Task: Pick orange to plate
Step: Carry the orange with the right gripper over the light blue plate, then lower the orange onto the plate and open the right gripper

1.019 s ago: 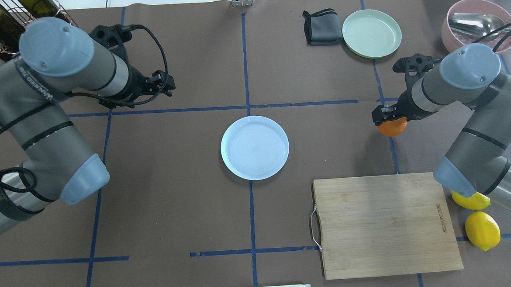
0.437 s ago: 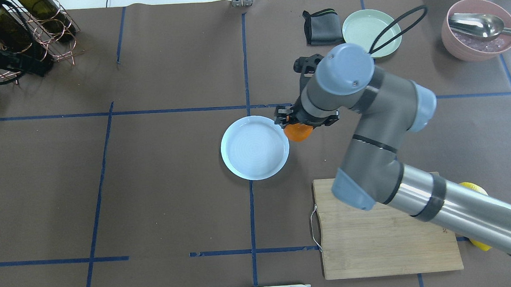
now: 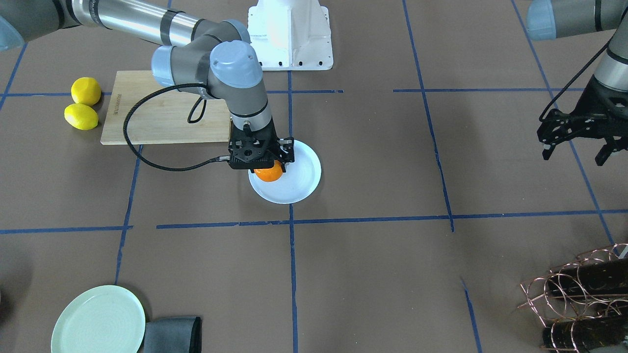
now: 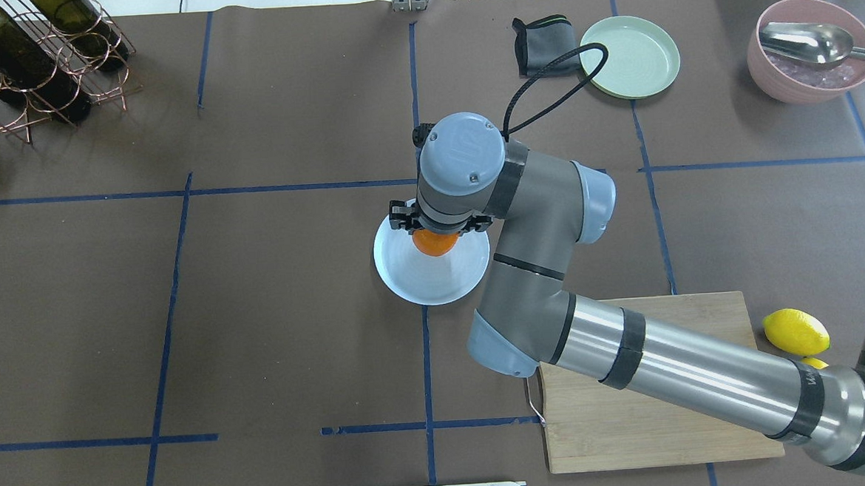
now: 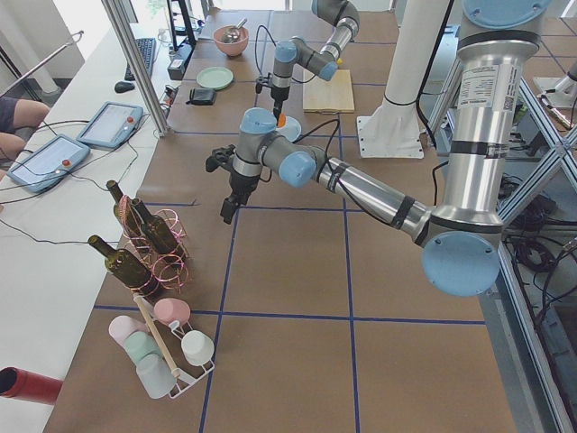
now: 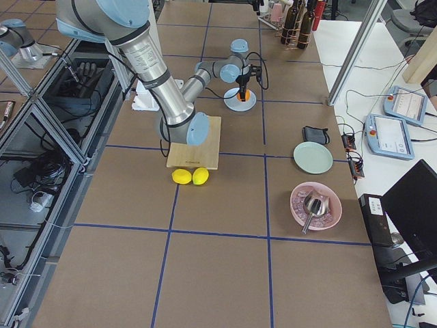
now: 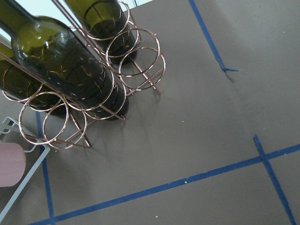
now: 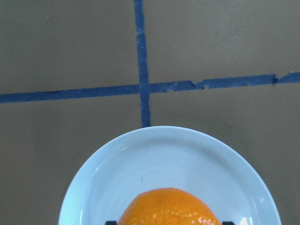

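The small round bright-orange mandarin (image 3: 269,174) sits between the fingers of my right gripper (image 3: 269,169), inside the rim of the round white, faintly bluish plate (image 3: 306,172). My jaws are closed against its two sides, only as far apart as the fruit is wide.

The front-facing view shows that grasp best, with a black finger at each flank of the mandarin. In the overhead view my own wrist covers most of the right gripper (image 4: 436,235). Only an orange crescent (image 4: 435,244) peeks out there, above the plate (image 4: 427,282). My right wrist camera gives the closest look: the mandarin's top (image 8: 168,206) at the bottom edge, with the plate's (image 8: 164,152) pale floor and rim curving beyond it. No view tells me whether the fruit rests on the plate or hangs just over it.

My left gripper (image 3: 575,154) appears in the front-facing view, well apart from the plate. Its jaws are spread wide, with nothing between them. My left wrist camera catches neither plate nor fruit, but does show dark green glass bottles (image 7: 56,56) lying in a copper wire rack (image 7: 133,61).
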Tool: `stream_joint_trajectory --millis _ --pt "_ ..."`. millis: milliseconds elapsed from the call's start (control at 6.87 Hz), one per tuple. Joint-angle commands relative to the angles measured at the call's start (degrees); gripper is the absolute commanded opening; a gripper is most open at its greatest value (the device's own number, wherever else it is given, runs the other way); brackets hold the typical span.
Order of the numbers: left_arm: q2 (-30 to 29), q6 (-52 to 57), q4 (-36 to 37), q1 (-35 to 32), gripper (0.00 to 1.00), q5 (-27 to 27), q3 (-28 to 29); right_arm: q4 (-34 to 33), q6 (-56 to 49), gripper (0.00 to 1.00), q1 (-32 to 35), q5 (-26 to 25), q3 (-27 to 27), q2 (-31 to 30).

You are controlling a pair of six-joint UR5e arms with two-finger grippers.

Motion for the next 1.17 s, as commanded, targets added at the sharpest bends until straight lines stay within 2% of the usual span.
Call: stream_joint_trajectory --millis 0,146,437,583,728,874,1019 --pt "2.2 7.5 0.0 -4.1 1.0 0.0 1.1 -0.1 -0.2 0.37 -0.7 -0.5 -1.8 0.8" --pt "2.2 7.7 0.0 -4.9 1.0 -0.1 2.3 -0.1 -0.6 0.99 -1.0 -0.9 -2.3 0.8" --pt "2.3 8.4 0.5 -6.9 1.0 -0.1 3.5 -0.5 -0.7 1.0 -0.9 -0.9 -0.8 1.1" --pt "2.3 11.9 0.8 -9.3 1.0 -0.4 4.4 -3.9 -0.9 1.0 1.1 -0.2 3.2 0.9" --pt "2.2 16.8 1.5 -12.7 1.0 -2.6 6.9 -11.6 -2.1 1.0 3.4 0.5 9.9 0.8" --pt "2.2 21.3 1.9 -16.1 1.0 -3.9 9.4 -20.6 -7.7 1.0 5.6 1.4 17.0 -0.6" --pt "1.6 22.3 6.3 -19.1 1.0 -6.5 10.6 -26.9 -13.5 1.0 8.2 1.6 23.1 -3.6"
